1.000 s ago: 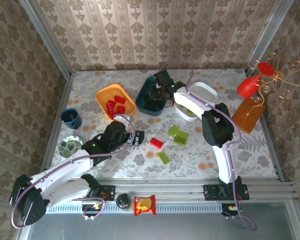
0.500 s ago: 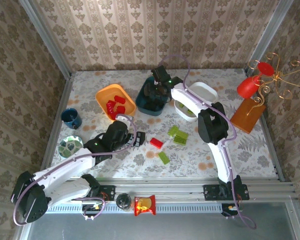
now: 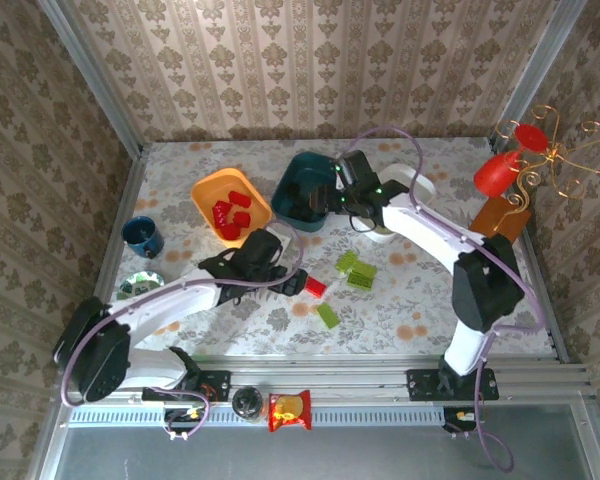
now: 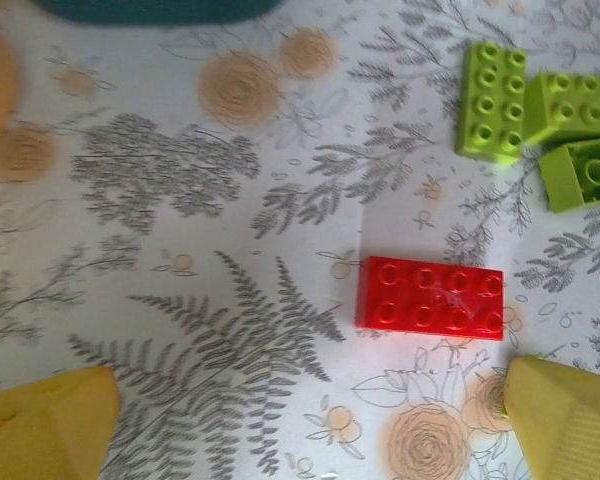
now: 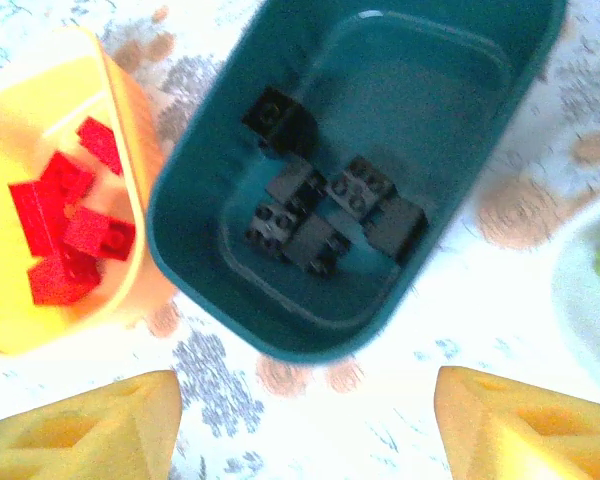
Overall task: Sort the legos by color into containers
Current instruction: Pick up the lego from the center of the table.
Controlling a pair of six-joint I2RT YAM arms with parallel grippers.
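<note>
- Left jaws: wide apart, nothing clamped, low over the worktop (image 3: 420, 300).
- Red brick (image 4: 430, 297): flat on the worktop, studs up, between the yellow fingers (image 4: 45, 425) and nearer the right one. It touches neither.
- Green bricks (image 4: 492, 100): three bunched at 1 o'clock of the red brick, two studs up and one tipped with its hollow underside showing, on the worktop.
- Lone green brick (image 3: 328, 315): at 5 o'clock of the red brick in the top view, apart from the bunch.
- Right jaws: apart, nothing between them, at the 3 o'clock edge of the teal bin (image 5: 200, 200) in the top view.
- Black bricks (image 5: 320, 215): about six, heaped on the teal bin's floor.
- Orange bin (image 3: 205, 190): just beside the teal bin, at its 9 o'clock. It holds about five red pieces (image 5: 70, 225).
- White bin (image 3: 418, 180): at 3 o'clock of the teal bin, partly under the right arm. A sliver of green shows inside in the right wrist view.
- Blue cup (image 3: 142, 236) and patterned bowl (image 3: 140, 290): at the worktop's 9 o'clock edge.
</note>
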